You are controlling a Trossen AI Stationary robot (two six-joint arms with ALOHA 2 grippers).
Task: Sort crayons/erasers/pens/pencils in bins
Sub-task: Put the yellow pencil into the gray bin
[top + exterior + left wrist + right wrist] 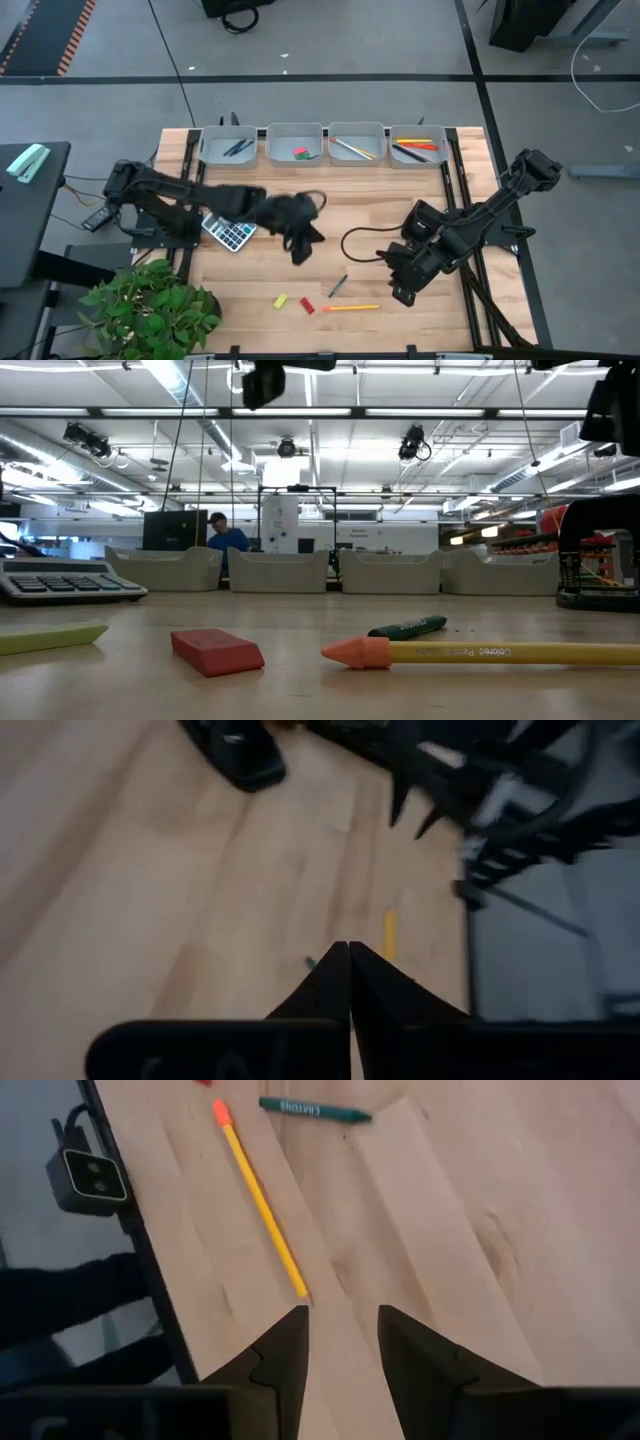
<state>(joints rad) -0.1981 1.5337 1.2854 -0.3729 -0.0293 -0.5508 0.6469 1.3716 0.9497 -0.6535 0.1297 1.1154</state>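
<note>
Four light-grey open-topped bins (295, 146) stand in a row along the table's far edge, each holding a few small items. Near the front edge lie a yellow eraser (281, 300) and, just beside it, a red eraser (307, 306). A yellow pencil (350, 308) with an orange tip lies flat next to them.

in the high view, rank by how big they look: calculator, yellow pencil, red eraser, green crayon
1. calculator
2. yellow pencil, longest of the small items but very thin
3. green crayon
4. red eraser, a short stub
</note>
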